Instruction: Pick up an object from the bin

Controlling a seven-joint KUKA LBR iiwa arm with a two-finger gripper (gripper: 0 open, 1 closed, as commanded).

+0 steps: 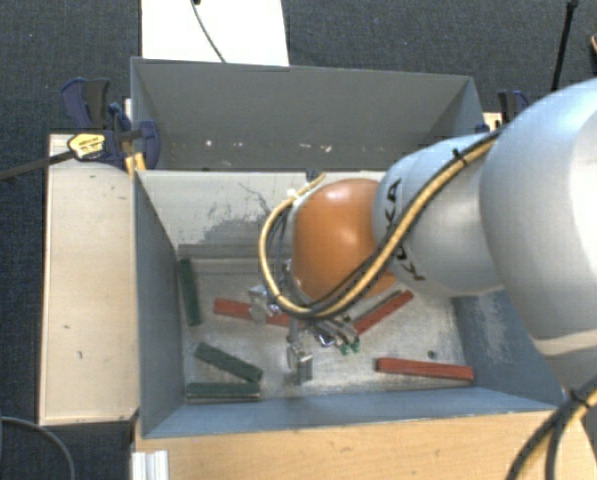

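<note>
The gripper [299,366] hangs low over the floor of the bin [158,298], lower centre of the frame, under the orange wrist cover [333,233]; whether the claw is open or closed cannot be told. Nearest to it, a dark green bar [229,362] lies to its left, a short red bar [243,309] up-left and a long red bar [424,369] to its right

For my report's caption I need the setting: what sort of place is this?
Probably a robotics lab's bin-picking test station: a large robot arm reaches into a grey metal bin holding loose red sticks and green sticks, on dark carpet.
</note>
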